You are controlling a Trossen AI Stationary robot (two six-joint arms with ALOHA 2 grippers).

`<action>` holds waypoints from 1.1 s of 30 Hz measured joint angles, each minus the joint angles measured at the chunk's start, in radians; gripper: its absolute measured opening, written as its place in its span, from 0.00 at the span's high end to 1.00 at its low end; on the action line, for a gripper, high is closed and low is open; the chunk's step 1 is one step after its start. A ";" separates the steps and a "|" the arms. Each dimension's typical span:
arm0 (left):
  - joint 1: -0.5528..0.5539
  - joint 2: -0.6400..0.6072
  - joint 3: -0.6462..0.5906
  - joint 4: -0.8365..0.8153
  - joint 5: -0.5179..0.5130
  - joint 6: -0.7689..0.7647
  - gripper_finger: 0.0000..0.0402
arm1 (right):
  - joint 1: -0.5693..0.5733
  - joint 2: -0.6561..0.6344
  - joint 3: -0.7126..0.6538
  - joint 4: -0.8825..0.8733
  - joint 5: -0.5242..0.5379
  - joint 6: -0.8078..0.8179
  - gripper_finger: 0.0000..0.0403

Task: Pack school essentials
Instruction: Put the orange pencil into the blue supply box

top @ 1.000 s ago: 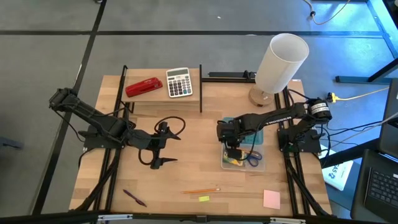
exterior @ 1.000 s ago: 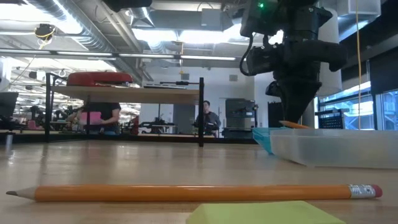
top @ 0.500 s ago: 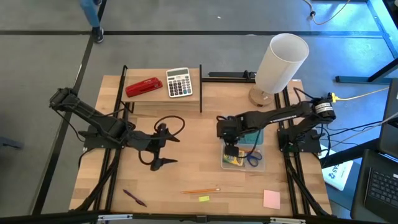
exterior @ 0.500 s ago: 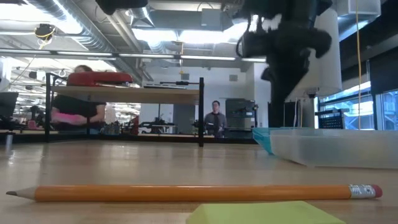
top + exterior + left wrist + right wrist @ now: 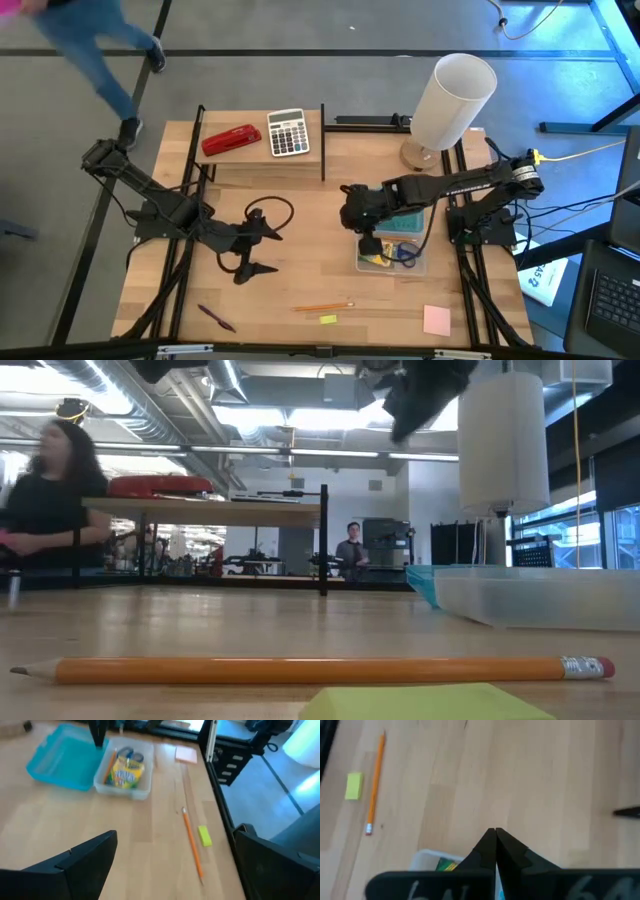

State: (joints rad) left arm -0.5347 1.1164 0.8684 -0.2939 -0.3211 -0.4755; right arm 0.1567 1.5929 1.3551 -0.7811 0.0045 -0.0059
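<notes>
While the right gripper [image 5: 366, 243] hovers clenched and empty by the box [image 5: 420, 262], the left fingers [image 5: 82, 857], spread, suit the pencil's [image 5: 323, 306] light, stiff, roll-prone middle.

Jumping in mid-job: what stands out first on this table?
The clear box right of centre already holds the crayon box and scissors, with the shut right gripper at its left edge. An orange pencil, yellow piece, purple pen and pink note pad lie along the near edge.

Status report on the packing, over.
Right gripper shut, empty, above bin. Left gripper open, mid-table. Crayons, scissors binned; pencil out. Nothing blocking.
</notes>
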 joint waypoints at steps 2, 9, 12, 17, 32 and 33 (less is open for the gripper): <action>-0.013 0.000 0.000 -0.030 -0.001 -0.043 0.01 | 0.004 -0.001 0.024 -0.006 -0.001 -0.025 0.98; -0.079 0.000 0.000 -0.122 0.000 -0.100 0.01 | 0.076 0.004 0.032 0.002 0.006 0.065 0.98; -0.114 0.000 0.000 -0.149 0.001 -0.101 0.01 | 0.137 0.013 0.032 0.010 0.026 0.183 0.98; -0.164 0.000 0.000 -0.165 0.000 -0.099 0.01 | 0.255 0.014 0.032 0.036 0.064 0.313 0.98; -0.215 0.024 0.000 -0.168 -0.064 -0.056 0.01 | 0.410 0.098 0.031 0.109 0.074 0.235 0.98; -0.215 0.024 0.000 -0.169 -0.064 -0.056 0.01 | 0.410 0.105 0.031 0.113 0.073 0.235 0.98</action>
State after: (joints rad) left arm -0.7498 1.1400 0.8684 -0.4627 -0.3851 -0.5316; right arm 0.5667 1.6981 1.3865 -0.6677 0.0777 0.2288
